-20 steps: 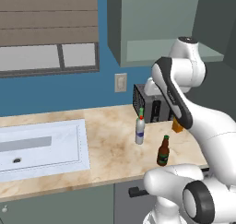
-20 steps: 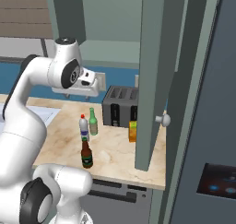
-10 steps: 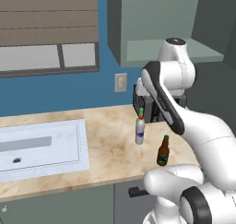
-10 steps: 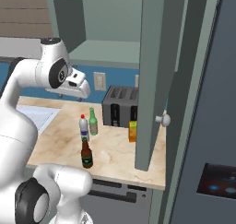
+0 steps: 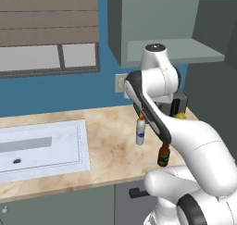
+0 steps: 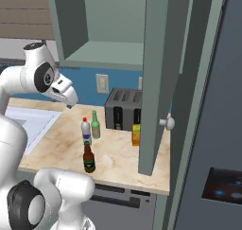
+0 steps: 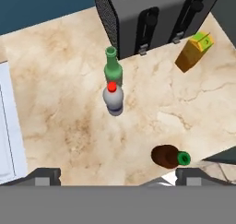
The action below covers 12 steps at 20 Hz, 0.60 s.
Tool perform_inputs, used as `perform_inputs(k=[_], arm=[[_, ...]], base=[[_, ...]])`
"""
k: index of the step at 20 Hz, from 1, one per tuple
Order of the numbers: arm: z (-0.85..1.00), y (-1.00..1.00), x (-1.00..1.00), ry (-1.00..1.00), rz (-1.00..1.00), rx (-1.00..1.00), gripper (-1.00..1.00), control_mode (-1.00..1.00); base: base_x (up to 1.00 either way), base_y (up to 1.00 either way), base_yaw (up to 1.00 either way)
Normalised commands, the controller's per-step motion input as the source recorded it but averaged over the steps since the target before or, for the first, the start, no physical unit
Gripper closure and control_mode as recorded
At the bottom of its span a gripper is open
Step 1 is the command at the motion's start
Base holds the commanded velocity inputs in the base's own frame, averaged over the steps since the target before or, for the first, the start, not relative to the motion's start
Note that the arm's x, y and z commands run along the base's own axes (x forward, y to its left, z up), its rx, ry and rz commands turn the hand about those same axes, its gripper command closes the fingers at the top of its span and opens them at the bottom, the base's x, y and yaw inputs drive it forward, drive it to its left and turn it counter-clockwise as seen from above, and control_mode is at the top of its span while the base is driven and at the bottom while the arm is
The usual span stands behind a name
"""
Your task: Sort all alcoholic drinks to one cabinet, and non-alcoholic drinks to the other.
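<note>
No writing can be read anywhere; the white bottle [image 6: 85, 130] carries a blue label band, too small to make out; the green bottle [image 6: 95, 126] and the brown bottle [image 6: 88, 159] show labels with no legible words; the orange carton [image 7: 194, 51] has blurred patches of colour only; the toaster [image 6: 124, 110] bears no readable marks.

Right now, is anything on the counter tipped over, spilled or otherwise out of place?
Nothing stands out. The green bottle, the white red-capped bottle, the brown bottle and the orange carton all stand upright on the counter by the toaster, with no spill visible.
</note>
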Motion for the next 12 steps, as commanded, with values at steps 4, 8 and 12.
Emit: perform_inputs(k=[4, 8, 12], arm=[[-0.30, 0.21, 0.00, 0.00, -0.25, -0.04, -1.00, -1.00], [-0.38, 0.12, 0.00, 0.00, -0.29, -0.09, -1.00, -1.00], [-0.36, 0.06, 0.00, 0.00, -0.35, -0.12, -1.00, -1.00]], base=[[0.00, 0.00, 0.00], [0.00, 0.00, 0.00], [0.00, 0.00, 0.00]])
